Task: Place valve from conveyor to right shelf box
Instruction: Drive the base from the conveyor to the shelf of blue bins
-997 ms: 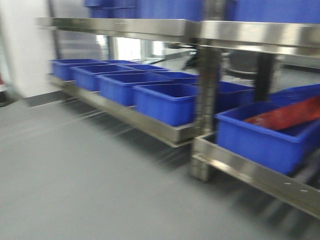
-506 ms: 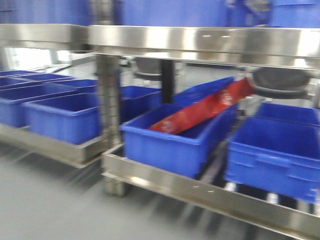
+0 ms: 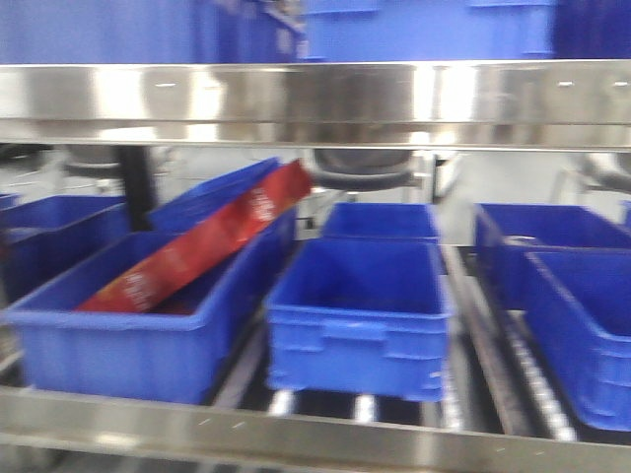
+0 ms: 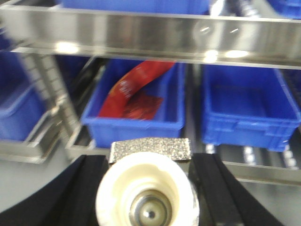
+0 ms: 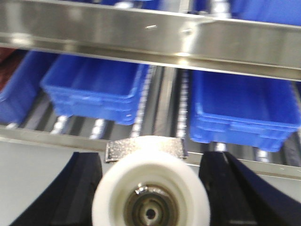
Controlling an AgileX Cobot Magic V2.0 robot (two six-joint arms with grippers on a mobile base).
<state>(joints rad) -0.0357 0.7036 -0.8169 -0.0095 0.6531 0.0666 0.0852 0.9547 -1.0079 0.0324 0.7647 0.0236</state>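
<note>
In the left wrist view, my left gripper (image 4: 148, 162) is shut on a cream valve (image 4: 148, 190) with a speckled metal block on top and a metal core. Its black fingers (image 4: 87, 188) flank the valve. In the right wrist view, my right gripper (image 5: 151, 162) is shut on a white valve (image 5: 150, 188) of the same kind, between black fingers (image 5: 221, 183). Both valves are held in front of a steel shelf with blue boxes. An empty blue box (image 3: 360, 315) sits mid-shelf, with another one (image 3: 582, 325) to its right. The conveyor is out of view.
A blue box (image 3: 128, 335) on the left holds a long red packet (image 3: 202, 246). A steel upper shelf rail (image 3: 315, 103) runs across above the boxes and a lower front rail (image 3: 246, 429) below them. Boxes rest on rollers (image 3: 513, 365). More blue boxes stand on the upper shelf.
The front view has swept right along the shelving. The box with the red packet has shifted from right to left in frame, and more empty boxes have come into view.
</note>
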